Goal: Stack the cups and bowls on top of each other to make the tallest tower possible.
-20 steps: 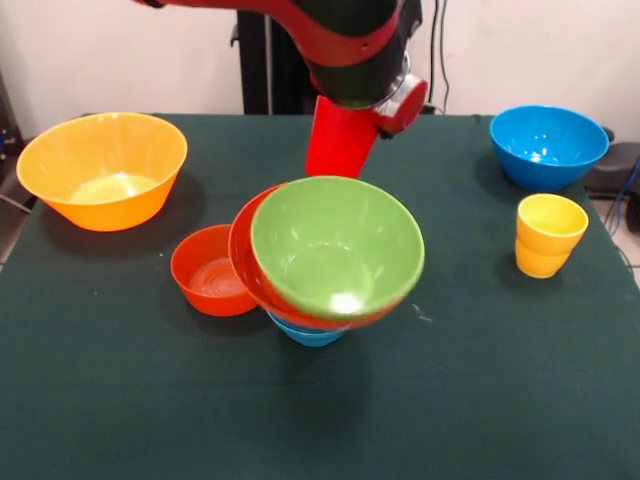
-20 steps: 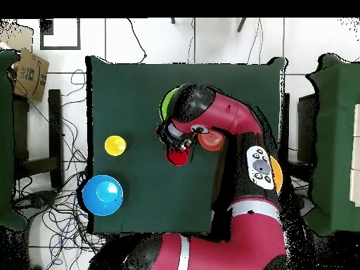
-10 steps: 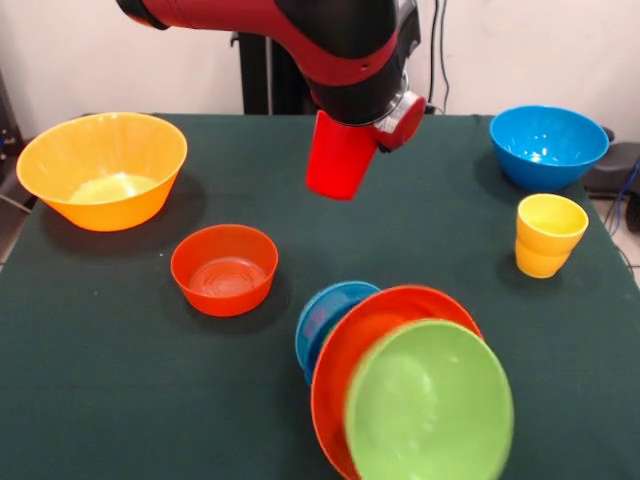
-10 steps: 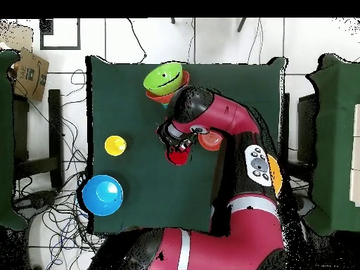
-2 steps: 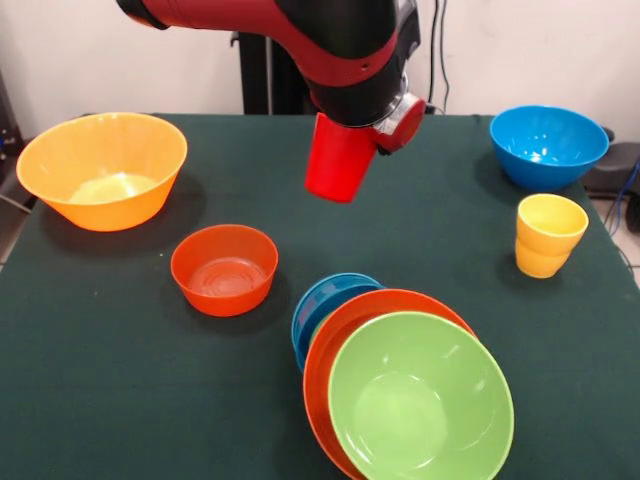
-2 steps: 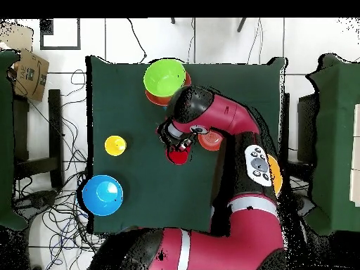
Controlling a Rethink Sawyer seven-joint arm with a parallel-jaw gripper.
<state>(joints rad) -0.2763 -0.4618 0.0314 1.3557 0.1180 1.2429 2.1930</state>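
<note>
— How many pieces are out on the table point(image 5: 120, 400) right now?

— Two cups and six bowls, as I count them. My gripper point(image 5: 350, 128) is clenched on the red cup point(image 5: 338, 160), which hangs in the air, slightly tilted, over the middle of the green cloth, clear of everything below. The yellow cup point(image 5: 547, 235), with its wider stepped top, stands upright near the right edge in the front view.

— And the bowls?

— A large orange-yellow bowl point(image 5: 103, 168) sits at the far left corner, a blue bowl point(image 5: 547, 145) at the far right corner just behind the yellow cup. A small red-orange bowl point(image 5: 224, 268) stands alone, left of centre. The other three make up the tower point(image 5: 400, 385), and it lies toppled at the near edge: a green bowl point(image 5: 421, 397) nested in a larger red-orange bowl point(image 5: 325, 350), with a small blue bowl point(image 5: 322, 305) tucked under their far side. All three are glossy, tipped with their mouths facing the near edge. From overhead the green bowl point(image 6: 164, 77) sits right at the table's rim, well apart from the red cup point(image 6: 178, 156).
</note>
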